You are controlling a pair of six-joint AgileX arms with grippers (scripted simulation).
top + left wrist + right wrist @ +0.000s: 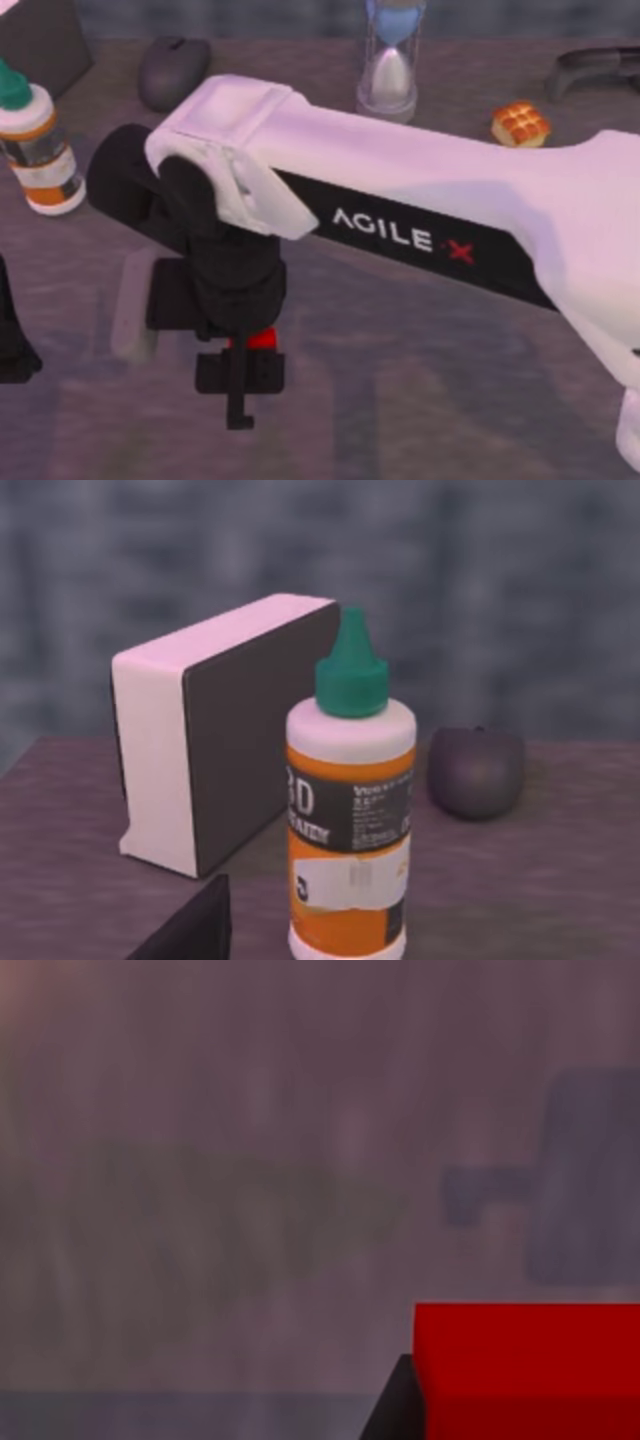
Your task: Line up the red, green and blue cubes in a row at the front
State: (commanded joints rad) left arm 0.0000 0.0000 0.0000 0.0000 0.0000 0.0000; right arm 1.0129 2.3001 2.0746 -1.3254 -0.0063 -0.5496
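Front and center is a white plastic bottle point(349, 830) with an orange-and-black label and a green pointed cap. Behind it stands a white-and-dark-brown rectangular box point(215, 740), upright on the purple-grey tabletop point(560, 880). A dark rounded computer mouse point(477, 771) sits farther back, apart from both.

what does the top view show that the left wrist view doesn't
Only the top view shows the right gripper over the red cube, the hourglass and the orange-tan gridded block. Only the left wrist view shows the white-and-dark box whole, standing behind the bottle. Both show the green-capped orange bottle and the dark computer mouse.
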